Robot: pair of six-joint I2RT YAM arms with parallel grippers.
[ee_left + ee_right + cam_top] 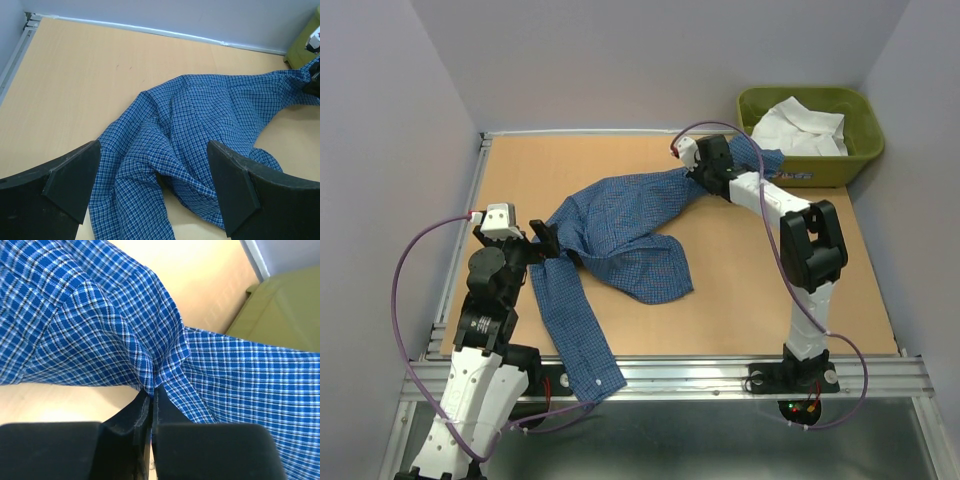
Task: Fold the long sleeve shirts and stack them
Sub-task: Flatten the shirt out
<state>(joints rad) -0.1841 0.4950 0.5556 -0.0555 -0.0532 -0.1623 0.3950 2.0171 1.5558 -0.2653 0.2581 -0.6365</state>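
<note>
While my right hand (151, 396) is pinched shut on a fold of the blue fine-checked cloth button-up shirt (630, 230), near the olive-green plastic tub (760, 100), probably to pull that end straight, my left hand (155, 185) hovers wide open over the other end, holding nothing. The shirt lies crumpled across the tan wooden bench (770, 300). A plain white cloth shirt (800, 128) waits in the tub.

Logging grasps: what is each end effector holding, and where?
Right end effector pinches the blue shirt by a fold at its far end; left end effector open, holding nothing.
</note>
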